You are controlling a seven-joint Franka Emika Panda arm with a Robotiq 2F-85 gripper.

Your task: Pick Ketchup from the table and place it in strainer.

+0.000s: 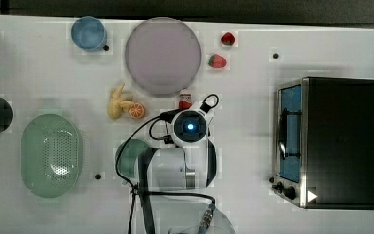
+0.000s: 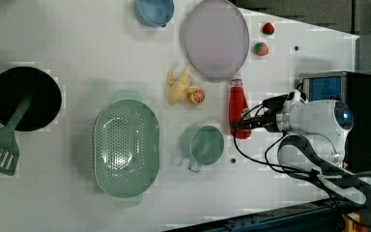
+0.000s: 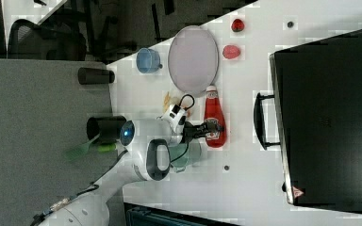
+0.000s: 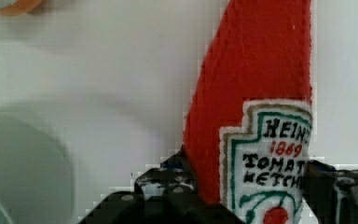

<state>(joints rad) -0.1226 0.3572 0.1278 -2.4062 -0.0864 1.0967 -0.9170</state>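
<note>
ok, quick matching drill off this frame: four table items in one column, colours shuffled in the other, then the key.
Items:
1. ketchup
2. strainer
3. plate
4. bowl

Colours:
A. blue
B. red
C. pale lilac
D. mint green

Pairs: 1-B, 2-D, 3-C, 4-A
</note>
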